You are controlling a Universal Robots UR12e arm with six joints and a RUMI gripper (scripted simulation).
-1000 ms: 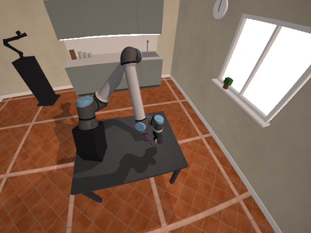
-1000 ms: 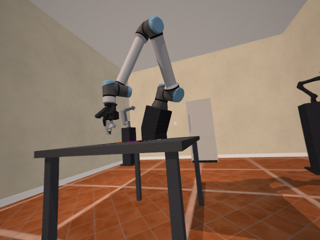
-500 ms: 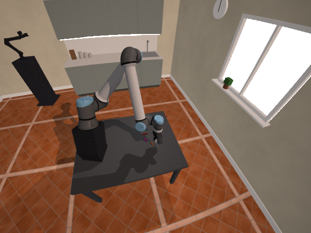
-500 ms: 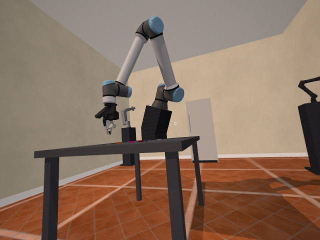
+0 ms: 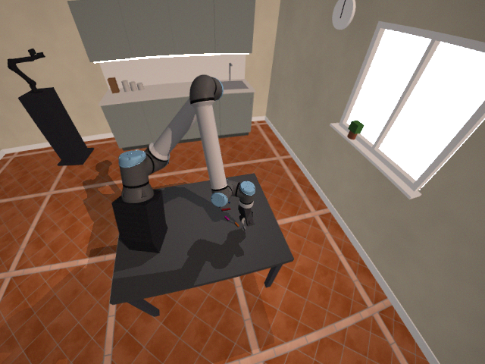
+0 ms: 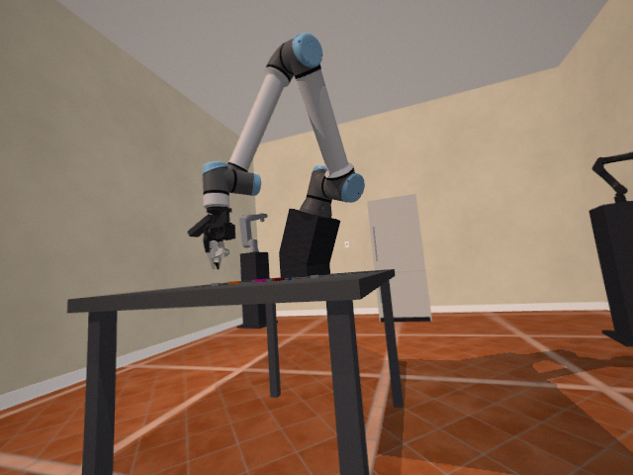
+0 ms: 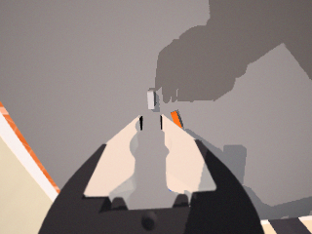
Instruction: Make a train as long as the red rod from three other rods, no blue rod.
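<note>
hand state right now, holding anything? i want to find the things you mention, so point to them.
Hand (image 5: 244, 227) (image 6: 216, 265) (image 7: 151, 116): slightly open, narrow gap between the fingertips, holding nothing.

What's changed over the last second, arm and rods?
Nothing clearly visible. The gripper still hangs above the table, its fingers slightly apart with nothing between them. No rod was visibly taken or let go: the red rod, magenta rod and orange rod look unmoved.
</note>
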